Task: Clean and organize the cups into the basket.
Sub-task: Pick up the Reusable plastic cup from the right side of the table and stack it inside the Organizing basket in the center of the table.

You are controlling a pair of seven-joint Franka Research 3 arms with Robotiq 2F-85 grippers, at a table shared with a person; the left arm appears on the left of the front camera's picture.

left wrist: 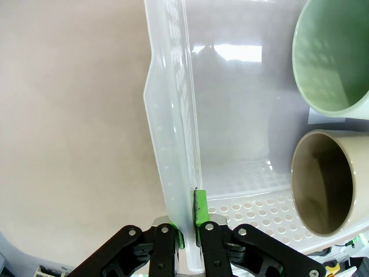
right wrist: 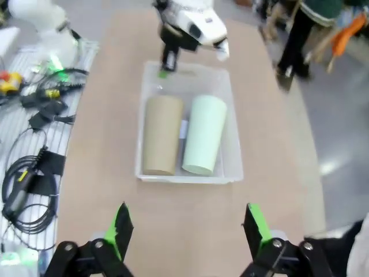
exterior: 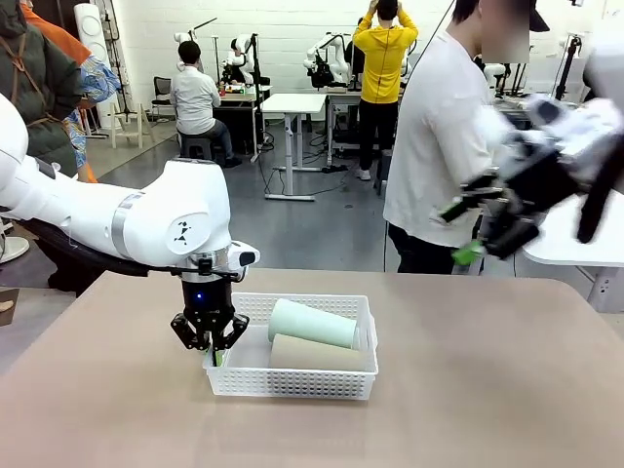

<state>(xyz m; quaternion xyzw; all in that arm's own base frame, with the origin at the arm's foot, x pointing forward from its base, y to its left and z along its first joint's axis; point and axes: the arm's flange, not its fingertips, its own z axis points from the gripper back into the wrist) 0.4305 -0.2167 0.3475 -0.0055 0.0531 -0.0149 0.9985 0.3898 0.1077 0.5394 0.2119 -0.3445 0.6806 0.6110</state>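
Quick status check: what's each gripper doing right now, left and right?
Left gripper: closed, pinching the side wall of the basket.
Right gripper: open, holding nothing.

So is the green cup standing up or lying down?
Lying down. The green cup rests on its side inside the basket, next to the brown cup, its open mouth facing sideways.
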